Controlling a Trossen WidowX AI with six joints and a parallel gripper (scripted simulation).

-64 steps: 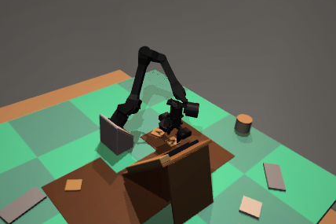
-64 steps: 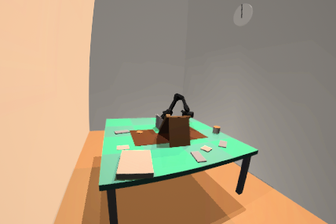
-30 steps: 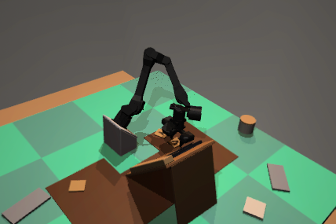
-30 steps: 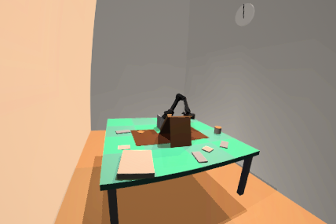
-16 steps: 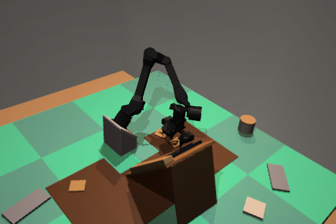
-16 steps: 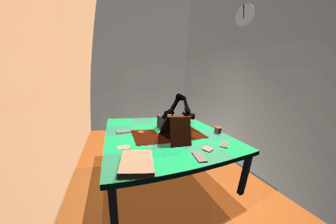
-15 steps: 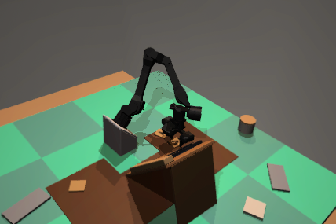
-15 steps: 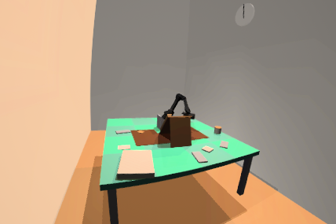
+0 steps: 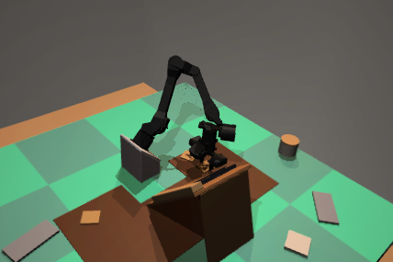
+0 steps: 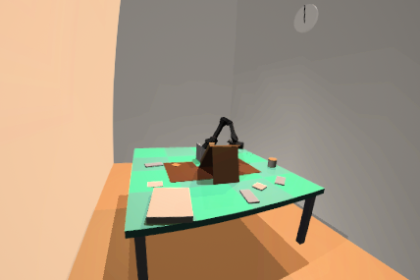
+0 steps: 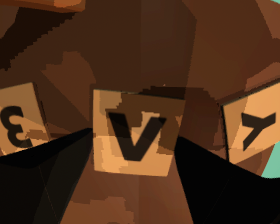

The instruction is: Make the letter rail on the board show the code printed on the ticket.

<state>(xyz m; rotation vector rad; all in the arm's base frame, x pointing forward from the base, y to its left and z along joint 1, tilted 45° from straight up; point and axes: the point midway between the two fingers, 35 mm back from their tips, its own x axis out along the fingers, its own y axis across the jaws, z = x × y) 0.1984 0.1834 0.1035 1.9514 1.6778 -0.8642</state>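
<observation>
The V tile lies on the brown mat. My gripper is low over the mat, its two fingertips against the tile's side edges. A tile with a rounded, E-like letter lies to the left and the Y tile to the right, both outside the fingers. An orange tile lies apart on the mat; its letter is unreadable. The brown board stands in front of the gripper, with a dark strip along its top. The ticket's code is not readable.
A grey upright panel stands near the arm's base. A round orange-topped can stands to the right. Flat grey slabs and a pale block lie around the mat. A large pale box lies by the table edge.
</observation>
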